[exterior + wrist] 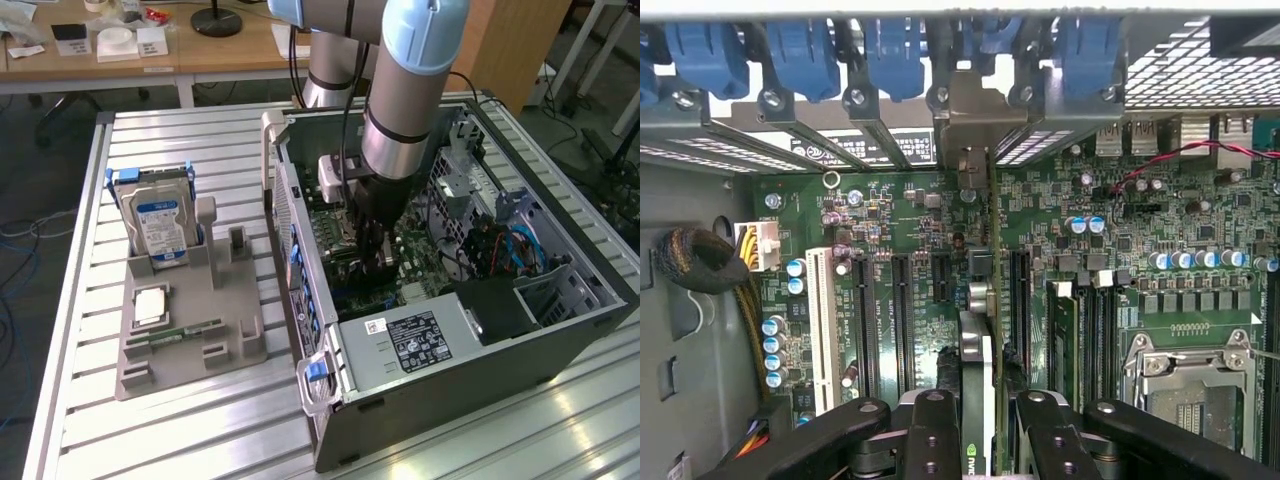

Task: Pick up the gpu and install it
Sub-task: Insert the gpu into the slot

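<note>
Exterior view showed the robot arm reaching down into the open computer case [480, 370], which lay on its side on the slatted metal desk [90, 420], with the hand [372, 262] low over the motherboard [345, 275]. Wrist view looked straight down past the two black fingers [932, 440] at the same green motherboard [900, 230], and the gpu [978, 400] stood on edge between them, pinched from both sides, its thin body running away from the camera toward its metal end bracket [975, 125] at the case's rear slot wall, under the row of blue retention clips [800, 50]. The card stood upright between the black expansion slots [902, 320] and appeared to be down at the board, though how fully it sat in a slot could not be told. Beside the case, toward the exterior view's left, a grey holder tray [190, 340] rested on the desk, carrying a silver hard drive with a blue label [160, 230] standing upright and a narrow green RAM stick [185, 333] lying flat.
</note>
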`<state>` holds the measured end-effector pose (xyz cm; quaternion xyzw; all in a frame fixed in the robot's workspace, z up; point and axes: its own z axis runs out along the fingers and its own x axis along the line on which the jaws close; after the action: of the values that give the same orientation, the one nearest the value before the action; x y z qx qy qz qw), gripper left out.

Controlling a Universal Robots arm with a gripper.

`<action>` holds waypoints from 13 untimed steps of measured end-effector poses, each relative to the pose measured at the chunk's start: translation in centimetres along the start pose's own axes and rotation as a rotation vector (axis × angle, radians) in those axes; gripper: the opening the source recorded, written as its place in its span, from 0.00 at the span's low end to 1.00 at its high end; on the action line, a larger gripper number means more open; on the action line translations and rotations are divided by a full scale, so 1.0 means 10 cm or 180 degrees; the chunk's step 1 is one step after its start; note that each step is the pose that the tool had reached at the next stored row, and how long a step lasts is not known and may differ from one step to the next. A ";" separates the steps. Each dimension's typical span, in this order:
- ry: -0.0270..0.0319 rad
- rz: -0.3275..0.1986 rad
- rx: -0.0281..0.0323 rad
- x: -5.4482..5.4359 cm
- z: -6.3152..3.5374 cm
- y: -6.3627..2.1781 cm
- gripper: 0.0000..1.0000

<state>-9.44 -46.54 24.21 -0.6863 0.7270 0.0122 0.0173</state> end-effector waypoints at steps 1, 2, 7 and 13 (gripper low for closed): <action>0.0000 -0.0001 -0.0001 0.00 0.000 0.001 0.26; 0.0000 -0.0001 -0.0001 0.00 0.000 0.002 0.26; 0.0001 0.0000 -0.0001 0.00 0.009 0.005 0.26; 0.0000 0.0000 -0.0001 0.00 0.011 0.005 0.26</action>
<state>-9.49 -46.55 24.10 -0.6863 0.7270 0.0123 0.0173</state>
